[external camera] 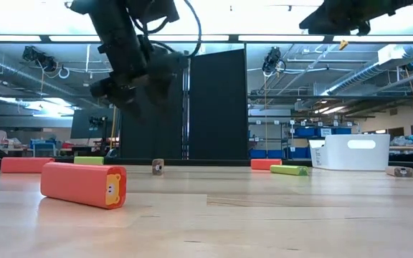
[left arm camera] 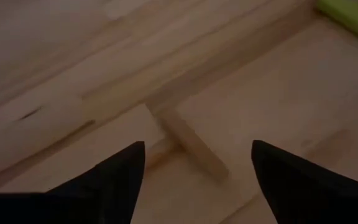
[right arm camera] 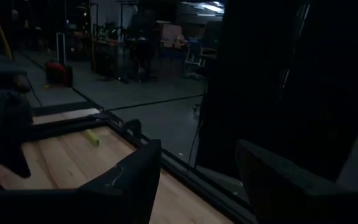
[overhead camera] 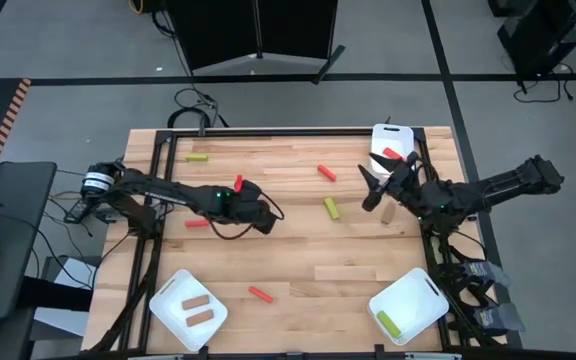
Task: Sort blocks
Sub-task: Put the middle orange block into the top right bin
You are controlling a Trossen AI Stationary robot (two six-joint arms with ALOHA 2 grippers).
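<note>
Left gripper (left arm camera: 194, 163) spread wide, above brown block (left arm camera: 194, 146) mid-table; right gripper (overhead camera: 373, 188) partly open, raised near far-right tray (overhead camera: 380, 140); other blocks (overhead camera: 330, 208) scattered, some in trays

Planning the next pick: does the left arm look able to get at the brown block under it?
Probably yes: the left pincer hangs open above the brown block, with nothing between.

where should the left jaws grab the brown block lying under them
Grip the brown block across its two long sides near the middle, coming straight down from above. It lies flat on the table, narrower than the gap of the open left gripper, whose jaws are still above it.
</note>
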